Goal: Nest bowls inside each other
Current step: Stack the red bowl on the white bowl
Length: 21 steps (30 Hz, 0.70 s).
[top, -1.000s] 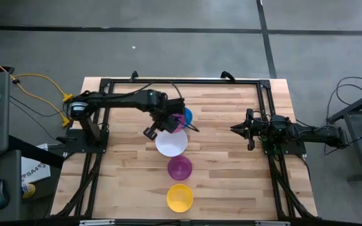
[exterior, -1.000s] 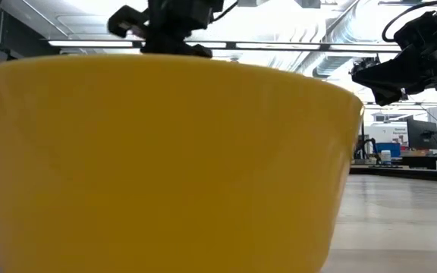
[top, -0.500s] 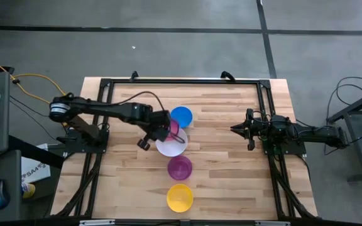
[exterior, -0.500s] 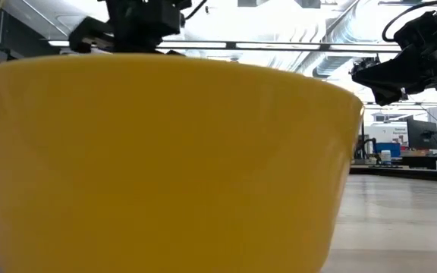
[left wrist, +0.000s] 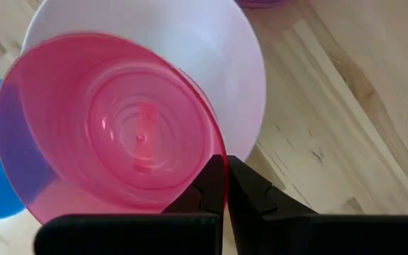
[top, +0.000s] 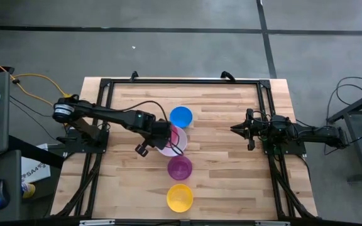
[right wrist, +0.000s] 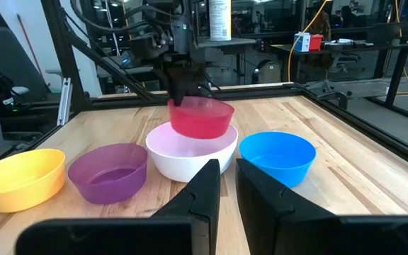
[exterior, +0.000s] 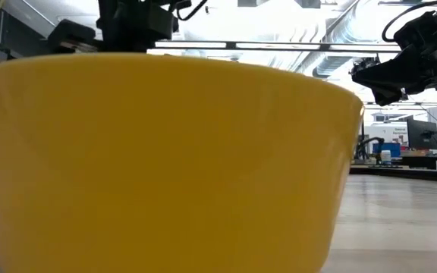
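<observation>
My left gripper (left wrist: pixel 225 161) is shut on a pink-red bowl (right wrist: pixel 200 117) and holds it over the white bowl (right wrist: pixel 190 156) in the middle of the table. The pink-red bowl's base is down in the white bowl's opening; whether it rests there I cannot tell. A blue bowl (top: pixel 181 116) stands beyond the white one, with a purple bowl (top: pixel 180 167) and a yellow bowl (top: pixel 180 197) on the near side, each on its base. My right gripper (top: pixel 236 129) waits at the right, shut, holding nothing. My left gripper pinches the pink-red bowl's rim (left wrist: pixel 215 142) on the side toward the table's left, one finger inside the bowl and the other finger (left wrist: pixel 250 191) outside. The fingers come from above, pointing steeply down. The bowl hangs mouth up, slightly tilted, over the white bowl.
The bowls stand in a row from far to near down the table's middle. The yellow bowl (exterior: pixel 165 167) fills the low view. A black frame (top: pixel 181 81) runs along the table's far, left and right sides. Bare wood lies between the bowls and my right gripper.
My left gripper has carried the pink-red bowl from beside the blue bowl toward the table's near edge and down. The bowl now sits over the white bowl, lower than before. The hold has stayed shut.
</observation>
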### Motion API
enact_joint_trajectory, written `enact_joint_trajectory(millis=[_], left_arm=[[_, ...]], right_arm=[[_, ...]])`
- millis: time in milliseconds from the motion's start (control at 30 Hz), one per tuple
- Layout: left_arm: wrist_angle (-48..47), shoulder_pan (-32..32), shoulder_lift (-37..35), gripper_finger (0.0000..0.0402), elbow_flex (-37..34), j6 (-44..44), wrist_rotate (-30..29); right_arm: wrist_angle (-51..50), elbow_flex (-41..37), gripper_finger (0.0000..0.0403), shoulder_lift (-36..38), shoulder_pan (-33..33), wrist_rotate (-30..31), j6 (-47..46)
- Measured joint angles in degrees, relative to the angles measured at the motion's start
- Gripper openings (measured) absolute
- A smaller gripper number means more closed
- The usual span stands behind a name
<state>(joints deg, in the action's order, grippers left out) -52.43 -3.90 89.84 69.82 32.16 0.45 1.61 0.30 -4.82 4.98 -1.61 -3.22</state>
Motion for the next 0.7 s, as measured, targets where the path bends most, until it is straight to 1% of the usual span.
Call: enact_joint_trajectory(millis=[167,300,400,700], left_arm=[[-1.7,-0.7,2.8,0.0,3.9,0.5,-0.2],[-2.6,-1.2,4.9,0.0,5.6,-0.4,-0.5],[-2.1,-1.9,5.4,0.0,5.7,-1.4,-1.4],[-1.8,-2.6,7.4,0.0,5.7,-3.5,-1.7]], right_arm=[[0.0,0.0,0.0039,0.0,0.0,0.0,0.0],[0.0,0.0,0.0039,0.0,0.0,0.0,0.0],[0.0,0.0,0.0039,0.0,0.0,0.0,0.0],[0.2,0.0,0.0039,0.0,0.0,0.0,0.0]])
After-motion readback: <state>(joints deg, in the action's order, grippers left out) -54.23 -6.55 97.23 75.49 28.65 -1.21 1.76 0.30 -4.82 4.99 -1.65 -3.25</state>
